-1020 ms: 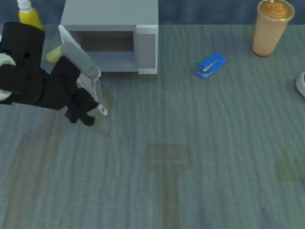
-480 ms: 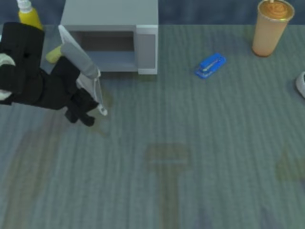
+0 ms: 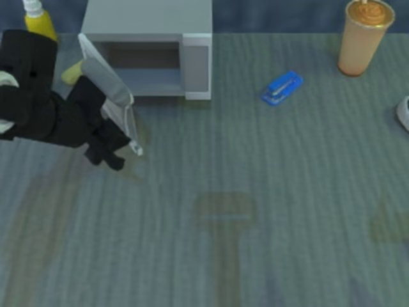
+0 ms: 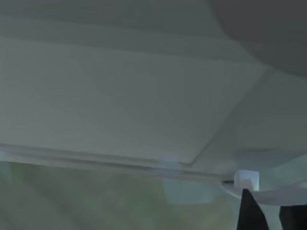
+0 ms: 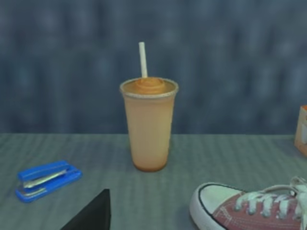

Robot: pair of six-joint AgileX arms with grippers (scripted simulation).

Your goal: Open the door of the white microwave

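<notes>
The white microwave (image 3: 150, 25) stands at the back left of the table with its cavity showing. Its door (image 3: 108, 80) is swung out toward the front left, hinged at the microwave's left side. My left gripper (image 3: 121, 148) is shut on the pale handle (image 3: 133, 137) at the door's free edge. In the left wrist view the door (image 4: 120, 96) fills most of the picture, and dark fingers (image 4: 250, 213) sit either side of the handle (image 4: 273, 194). My right gripper is out of the top view, parked low near the table's right side.
A yellow bottle (image 3: 38, 22) stands behind my left arm. A blue stapler (image 3: 282, 87) (image 5: 45, 179) lies right of the microwave. An orange drink cup (image 3: 364, 35) (image 5: 148, 124) stands back right, with a red shoe (image 3: 404, 112) (image 5: 249, 208) at the right edge.
My left gripper has crept slightly leftward with the handle, and the door has swung a touch wider. Everything else is still.
</notes>
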